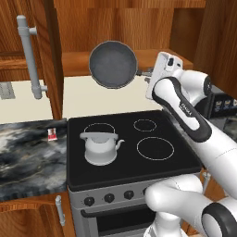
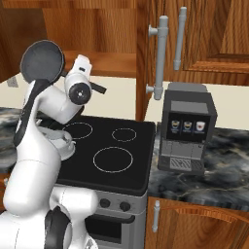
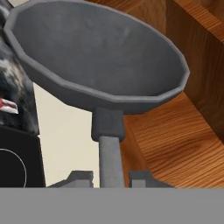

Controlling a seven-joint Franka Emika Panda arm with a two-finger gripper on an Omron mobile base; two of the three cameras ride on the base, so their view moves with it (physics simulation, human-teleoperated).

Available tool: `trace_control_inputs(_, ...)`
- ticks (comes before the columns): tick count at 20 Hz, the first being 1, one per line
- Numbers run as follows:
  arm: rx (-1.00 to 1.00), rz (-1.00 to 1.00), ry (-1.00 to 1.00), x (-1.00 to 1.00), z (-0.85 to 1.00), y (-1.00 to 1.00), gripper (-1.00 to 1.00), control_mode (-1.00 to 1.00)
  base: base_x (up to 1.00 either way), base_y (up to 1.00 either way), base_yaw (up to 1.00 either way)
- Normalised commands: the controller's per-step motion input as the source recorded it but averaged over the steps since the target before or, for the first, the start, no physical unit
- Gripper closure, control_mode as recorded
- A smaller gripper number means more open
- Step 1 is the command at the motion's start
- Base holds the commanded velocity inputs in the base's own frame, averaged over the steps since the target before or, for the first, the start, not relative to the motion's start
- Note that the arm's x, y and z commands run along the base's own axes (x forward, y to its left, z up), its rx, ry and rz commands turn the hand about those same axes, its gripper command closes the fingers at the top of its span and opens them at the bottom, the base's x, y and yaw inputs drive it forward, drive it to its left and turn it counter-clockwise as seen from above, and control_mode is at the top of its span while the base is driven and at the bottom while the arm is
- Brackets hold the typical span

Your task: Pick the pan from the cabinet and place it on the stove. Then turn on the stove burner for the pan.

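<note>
The dark grey pan [image 1: 113, 65] hangs in the air above the back of the stove [image 1: 129, 139], in front of the open cabinet [image 1: 74, 62]. It is tilted steeply, its inside facing the base cameras. My gripper [image 1: 147, 72] is shut on the pan's thin handle at its right end. In the hand view the handle runs down between my gripper's [image 3: 110, 177] fingertips, with the pan [image 3: 100, 57] just beyond. The mid-sized stove burner [image 2: 78, 130] lies at the back left of the cooktop [image 2: 97, 141], below the pan [image 2: 43, 61].
A white kettle [image 1: 99, 148] stands on the front left of the cooktop. Black knobs [image 1: 109, 198] line the stove front. The cabinet's left door [image 1: 46, 46] stands open. A black coffee machine [image 2: 187, 129] sits on the marble counter to the right.
</note>
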Motion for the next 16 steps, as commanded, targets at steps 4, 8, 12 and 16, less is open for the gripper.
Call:
trace_control_inputs(4, 0.0, -0.07, 0.0, -0.2, 0.0, -0.14, 1.0, -1.0, 0.0, 0.0, 0.0)
trace_control_inputs(8, 0.0, -0.08, 0.0, -0.2, 0.0, -0.16, 1.0, -1.0, 0.0, 0.0, 0.0)
trace_control_inputs(12, 0.0, -0.07, 0.0, -0.2, 0.0, -0.22, 1.0, -1.0, 0.0, 0.0, 0.0)
trace_control_inputs(16, 0.0, -0.05, 0.02, -0.24, -0.03, -0.15, 1.0, -1.0, 0.0, 0.0, 0.0)
